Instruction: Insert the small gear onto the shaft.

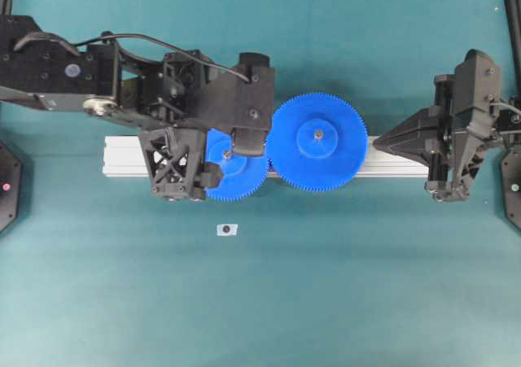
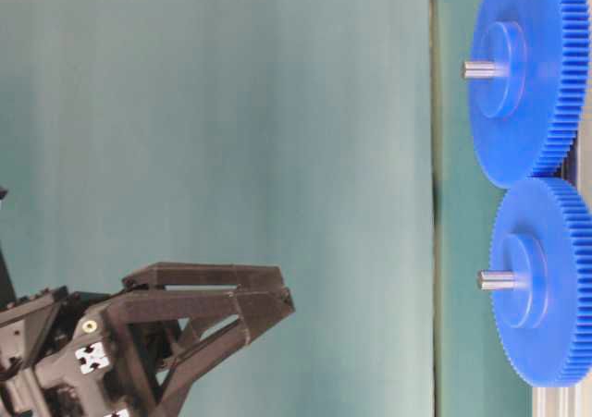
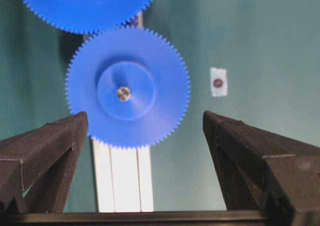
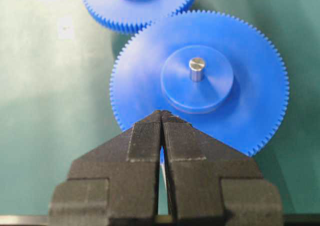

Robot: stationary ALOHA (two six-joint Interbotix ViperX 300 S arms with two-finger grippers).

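On small gear (image 3: pixel 128 86) — no readable writing.

Small gear (image 1: pixel 236 172) sat on rail (image 1: pixel 391 157), left of large gear (image 1: pixel 318 142), teeth touching. Pin stood through each hub. Left gripper (image 1: pixel 218 157) hung over small gear, partly hiding it in overhead view. Right gripper (image 1: pixel 383 145) lay over rail's right end, apart from large gear. Small marker (image 1: pixel 227 229) lay on table (image 1: pixel 342 302), in front of rail, below small gear.
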